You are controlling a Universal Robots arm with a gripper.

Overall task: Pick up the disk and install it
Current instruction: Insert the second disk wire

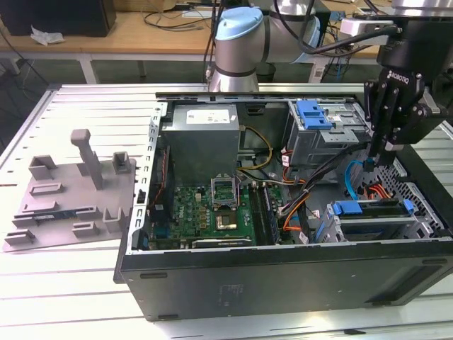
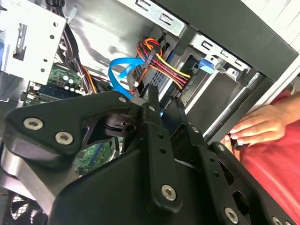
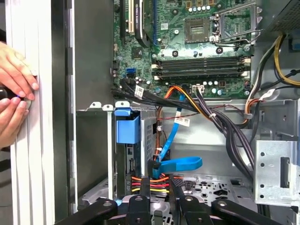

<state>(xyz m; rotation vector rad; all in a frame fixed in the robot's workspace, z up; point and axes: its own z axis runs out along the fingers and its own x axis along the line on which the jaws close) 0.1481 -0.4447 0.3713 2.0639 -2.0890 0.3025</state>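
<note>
Slatted metal table point(image 1: 71, 283) in even light; wooden bench point(image 1: 134, 32) beyond its far edge; dark green floor point(image 1: 42, 71).

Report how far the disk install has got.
Seemingly done: the disk, blue bracket showing, sits in the lower bay of the case, not on the grey tray. In hand: nothing that I can see; the gripper hangs above that bay beside the blue cable. Left: I cannot tell whether the disk is fully seated.

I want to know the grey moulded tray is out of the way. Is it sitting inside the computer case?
No. In the exterior view the grey moulded tray lies on the slatted table, outside the open computer case, to the exterior view's left.
</note>
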